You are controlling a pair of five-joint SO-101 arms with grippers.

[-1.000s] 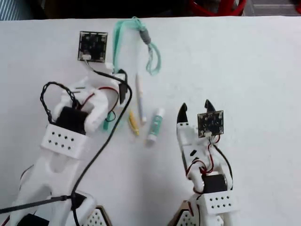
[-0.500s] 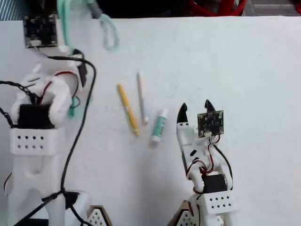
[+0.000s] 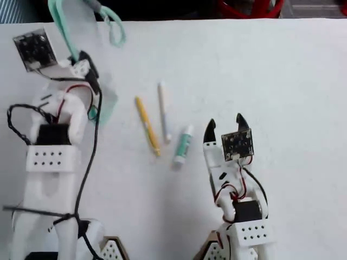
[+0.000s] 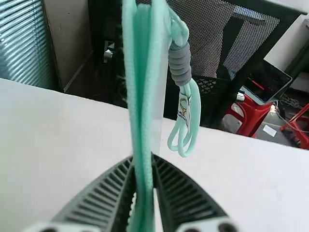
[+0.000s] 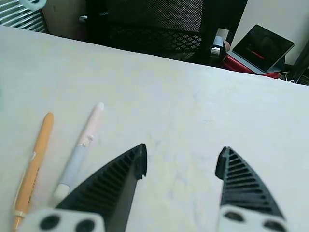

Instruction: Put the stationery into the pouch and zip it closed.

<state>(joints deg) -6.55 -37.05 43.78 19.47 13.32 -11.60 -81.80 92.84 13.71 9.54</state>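
The left gripper [image 3: 82,60] is raised at the far left of the table [image 3: 282,81], clamped on the pouch [image 3: 59,21]. From above, the grip is hard to read. The left wrist view makes it plain: the ribbed jaws are pressed together on the pouch's mint-green edge [image 4: 137,96], which stands upright between them, with the clear side just beside it. That view also brings out the looped cord [image 4: 186,121] hanging from a grey toggle [image 4: 179,58].

The high view lays out the stationery mid-table, well apart from the pouch. A yellow pencil [image 3: 146,125], a white pen [image 3: 164,111] and a small green-and-white tube [image 3: 183,145], possibly a glue stick, lie side by side.

The right gripper [image 3: 223,125] sits near the tube with its jaws apart and nothing between them. Its own view shows the spread black fingertips [image 5: 137,162] low over the table, with the pencil [image 5: 34,164] and pen [image 5: 82,145] off to one side.
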